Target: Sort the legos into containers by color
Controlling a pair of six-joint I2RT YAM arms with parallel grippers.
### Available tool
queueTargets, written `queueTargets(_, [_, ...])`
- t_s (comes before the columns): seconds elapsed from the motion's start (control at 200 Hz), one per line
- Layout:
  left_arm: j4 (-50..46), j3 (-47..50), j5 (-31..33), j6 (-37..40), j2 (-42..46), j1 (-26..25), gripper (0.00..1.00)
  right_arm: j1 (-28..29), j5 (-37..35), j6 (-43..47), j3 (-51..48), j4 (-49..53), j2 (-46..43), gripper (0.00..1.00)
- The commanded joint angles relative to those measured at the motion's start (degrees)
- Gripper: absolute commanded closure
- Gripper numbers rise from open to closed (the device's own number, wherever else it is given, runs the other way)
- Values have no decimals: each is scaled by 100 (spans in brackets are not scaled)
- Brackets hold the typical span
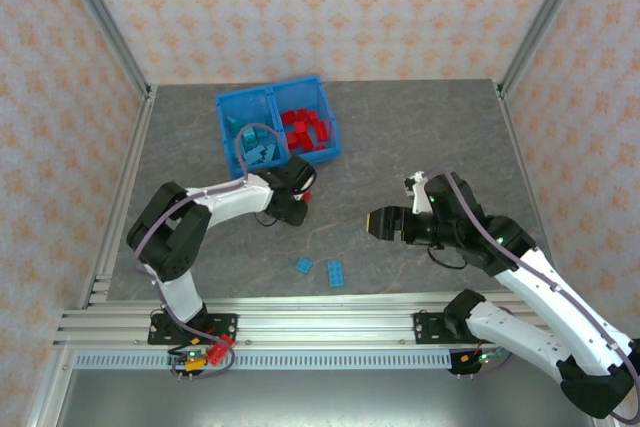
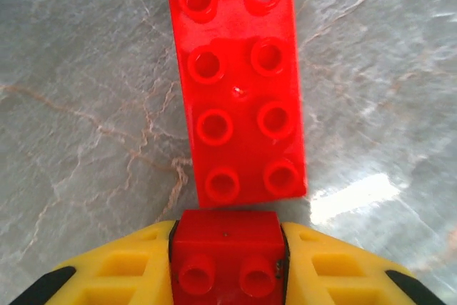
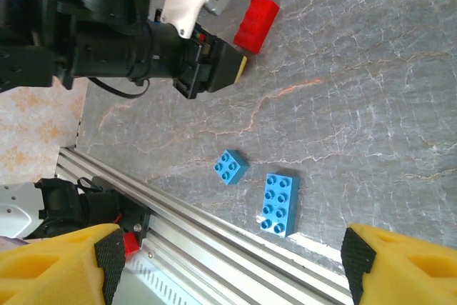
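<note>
The left gripper (image 2: pixel 227 251) has its yellow fingers (image 2: pixel 121 269) pressed against both sides of a small red brick (image 2: pixel 227 262), whose studs face the wrist camera. Just ahead, a red two-by-four brick (image 2: pixel 239 83) lies flat on the table (image 1: pixel 420 137), studs up. Its long axis runs straight away from the fingers and its near end is almost touching the held brick. This gripper sits just in front of the blue bin (image 1: pixel 270 93), whose left compartment holds light-blue bricks and whose right compartment holds red ones.

The right gripper (image 1: pixel 385 222) hangs with its jaws wide and nothing in them, pointing left over bare marbled surface with free room all round. Near the table's front rail (image 1: pixel 330 325) lie a two-by-two light-blue brick (image 3: pixel 230 167) and, just beside it, a two-by-four light-blue brick (image 3: pixel 279 204). The longer brick's long axis points roughly from the rail towards the far wall.
</note>
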State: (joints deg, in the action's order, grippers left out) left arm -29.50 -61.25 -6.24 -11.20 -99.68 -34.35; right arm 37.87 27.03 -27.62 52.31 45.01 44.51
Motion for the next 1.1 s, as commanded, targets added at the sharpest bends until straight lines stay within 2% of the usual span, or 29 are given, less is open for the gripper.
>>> queueTargets(0.0, [0,-310,-46,-400,900,25,72,11,15,74,200,22,-65,19])
queueTargets(0.105, [-187,-1056,626,-385,1029,78,72,10,-73,55,199,-109,-39,19])
queueTargets(0.21, [-263,-1989,981,-330,477,367,72,10,-187,39,222,-146,-4,19])
queueTargets(0.345, [-225,-3332,959,-331,-740,834,72,10,-282,-13,235,-103,-43,19])
queueTargets(0.581, [-826,-6254,1022,-392,-3146,1308,71,15,-486,20,292,87,-127,19])
queueTargets(0.646, [-977,-6870,910,-417,-3596,1393,66,10,-536,47,326,142,-118,19])
queueTargets(0.701, [-1005,-7209,762,-385,-3827,1430,56,10,-569,54,349,151,-107,19])
queueTargets(0.766, [-982,-7373,635,-326,-3898,1431,42,11,-578,57,363,152,-94,19])
queueTargets(0.831, [-897,-7313,491,-329,-3791,1423,36,12,-600,60,375,177,-75,19])
queueTargets(0.936, [-562,-6743,294,-440,-3282,1394,33,10,-618,26,368,225,-74,19])
queueTargets(1.096, [207,-5248,58,-619,-1838,1152,33,10,-705,-43,304,257,-84,19])
